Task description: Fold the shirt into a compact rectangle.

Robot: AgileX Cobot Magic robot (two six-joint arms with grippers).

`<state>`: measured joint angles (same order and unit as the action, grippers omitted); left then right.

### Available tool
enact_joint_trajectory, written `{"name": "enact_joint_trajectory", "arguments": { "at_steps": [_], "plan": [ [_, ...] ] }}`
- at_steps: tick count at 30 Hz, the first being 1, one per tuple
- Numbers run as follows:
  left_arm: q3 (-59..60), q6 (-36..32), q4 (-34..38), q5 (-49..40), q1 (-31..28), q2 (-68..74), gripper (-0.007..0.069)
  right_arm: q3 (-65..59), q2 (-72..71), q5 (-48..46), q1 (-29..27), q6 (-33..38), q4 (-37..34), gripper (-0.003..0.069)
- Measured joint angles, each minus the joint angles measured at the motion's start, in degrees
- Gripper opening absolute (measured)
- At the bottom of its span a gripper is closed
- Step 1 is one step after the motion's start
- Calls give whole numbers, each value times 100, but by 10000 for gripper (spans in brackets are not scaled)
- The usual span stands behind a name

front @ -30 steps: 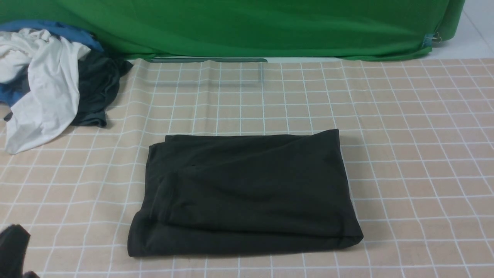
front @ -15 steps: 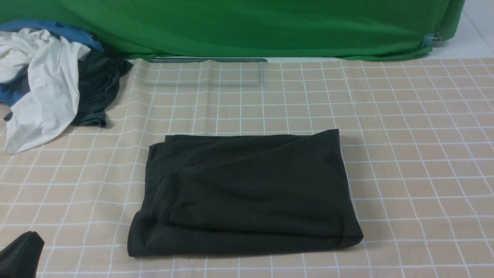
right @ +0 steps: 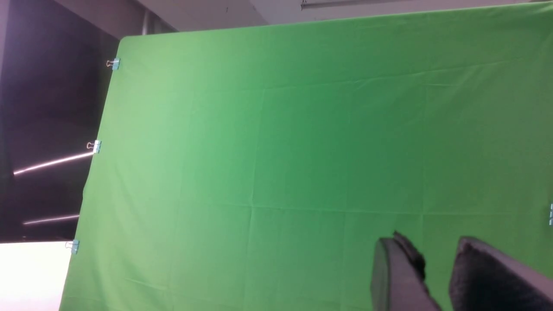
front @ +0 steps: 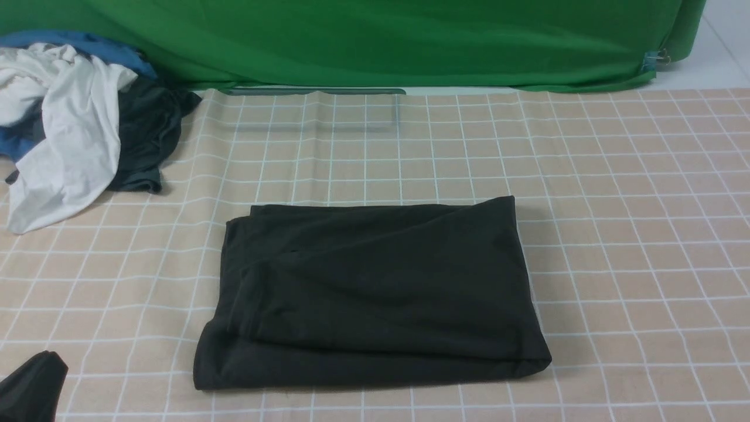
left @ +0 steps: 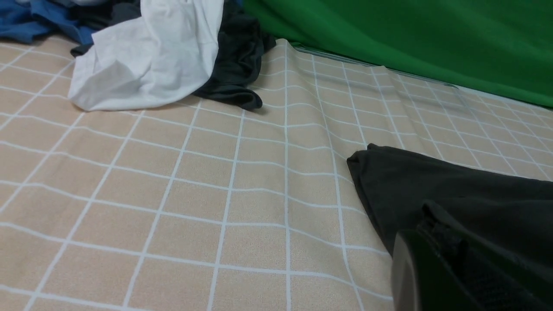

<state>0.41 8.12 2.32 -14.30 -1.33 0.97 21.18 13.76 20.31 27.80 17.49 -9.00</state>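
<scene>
The black shirt [front: 369, 293] lies folded into a rough rectangle in the middle of the checked tablecloth, its layered edges showing at the left side. Its print and label are hidden. My left gripper [front: 29, 384] sits low in the near left corner, apart from the shirt, shut and holding nothing. In the left wrist view the gripper [left: 425, 220] shows dark in front of the shirt's corner [left: 453, 185]. My right gripper [right: 427, 242] is out of the front view; in its wrist view it points at the green backdrop, open, with nothing between its fingers.
A heap of clothes lies at the back left: a white garment [front: 64, 129], a dark grey one [front: 146, 135] and a blue one [front: 88, 44]. A green backdrop [front: 375, 41] closes the far side. A creased ridge of tablecloth [front: 316, 108] runs along the back.
My left gripper shifted slightly right and down in the near left corner, then held still. The shirt has not moved.
</scene>
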Motion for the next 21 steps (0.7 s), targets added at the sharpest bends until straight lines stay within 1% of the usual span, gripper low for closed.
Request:
{"name": "enact_joint_trajectory", "arguments": {
  "at_steps": [14,17,18,19,20,21],
  "plan": [
    [0,0,-5,0,0,0,13,0,-22,-35,0,-30,0,235],
    [0,0,-5,5,0,0,13,0,-177,-422,-12,0,-5,235],
    [0,0,-5,11,0,0,13,-28,-327,-918,-131,124,-5,235],
    [0,0,-5,11,0,0,13,-37,-327,-970,-155,133,-5,235],
    [0,0,-5,11,0,0,13,-89,-369,-1179,-266,178,-5,235],
    [0,-7,-5,16,0,0,13,-241,-389,-1473,-531,199,-5,235]
  ]
}}
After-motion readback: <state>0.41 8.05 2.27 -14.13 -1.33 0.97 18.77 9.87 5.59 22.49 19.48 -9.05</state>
